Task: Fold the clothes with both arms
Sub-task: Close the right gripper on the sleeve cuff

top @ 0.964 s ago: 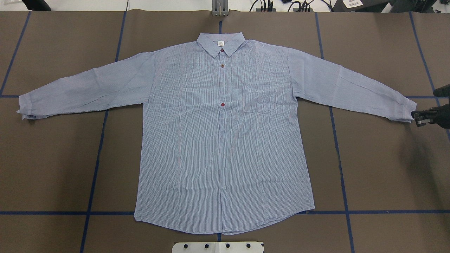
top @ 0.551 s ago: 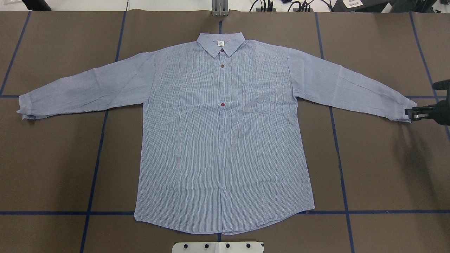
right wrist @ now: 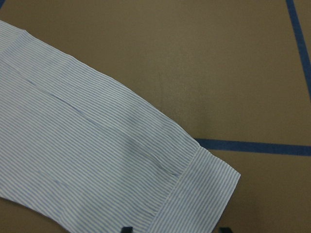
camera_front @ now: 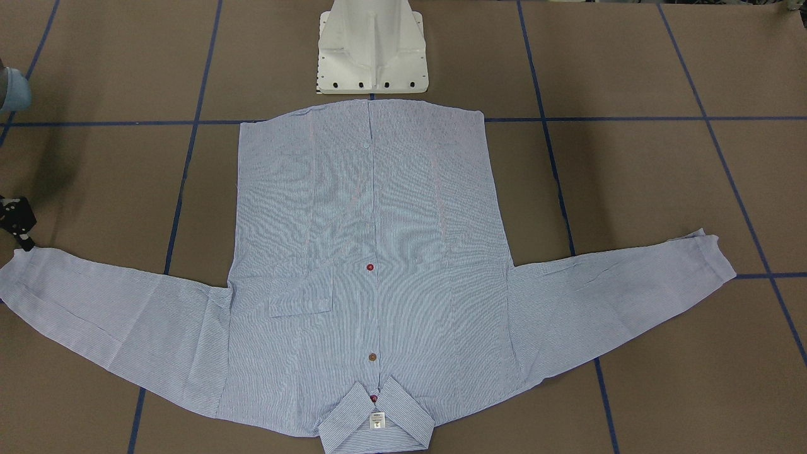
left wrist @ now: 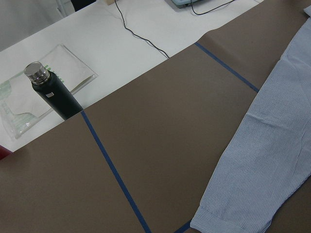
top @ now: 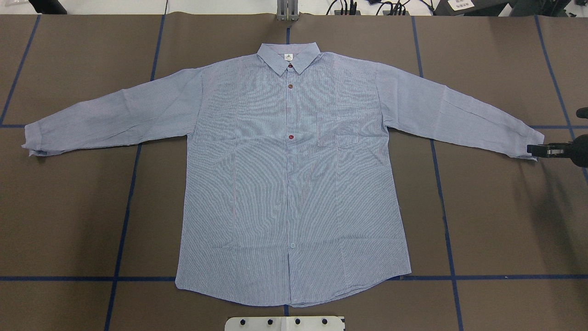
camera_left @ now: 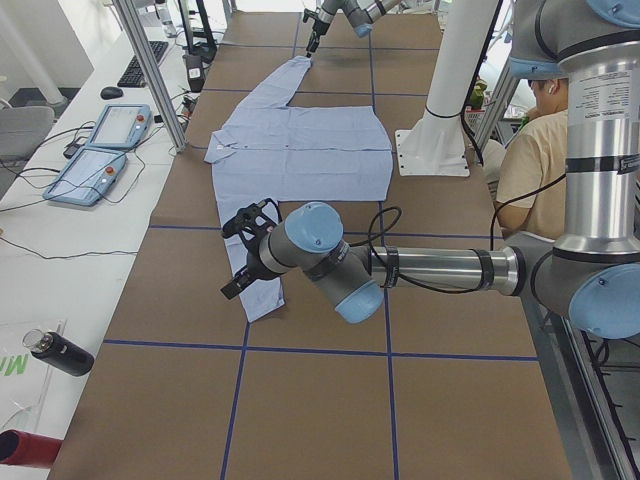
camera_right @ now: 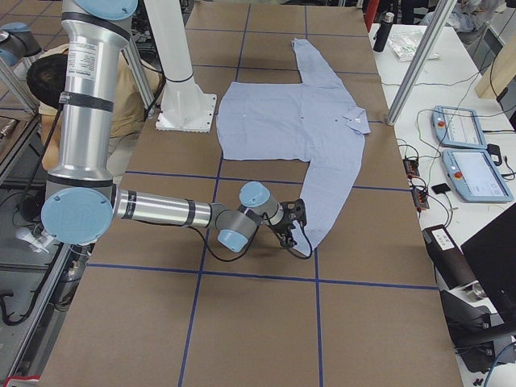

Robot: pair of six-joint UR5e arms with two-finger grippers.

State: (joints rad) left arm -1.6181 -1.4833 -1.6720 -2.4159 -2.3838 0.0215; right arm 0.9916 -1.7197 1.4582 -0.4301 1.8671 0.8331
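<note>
Right gripper point(top: 532, 149) is at the sleeve cuff point(top: 534, 139), spread wide around it. Shirt point(top: 294, 184) lies flat on the table point(top: 505, 220). Left gripper point(camera_left: 243, 252) hangs near the other cuff point(camera_left: 260, 303); I can't tell its state. Better pinch low, catching both layers.

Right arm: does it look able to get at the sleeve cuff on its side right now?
Likely yes: the right tool, open, is already at the cuff end, with only bare table around and nothing between.

There was one light-blue, white-striped button-up shirt point(top: 294, 184), two silver-grey tubular robot arms point(camera_left: 440, 268), one dark steel-capped bottle point(left wrist: 53, 94) and two blue-framed control tablets point(camera_left: 118, 125).
</note>
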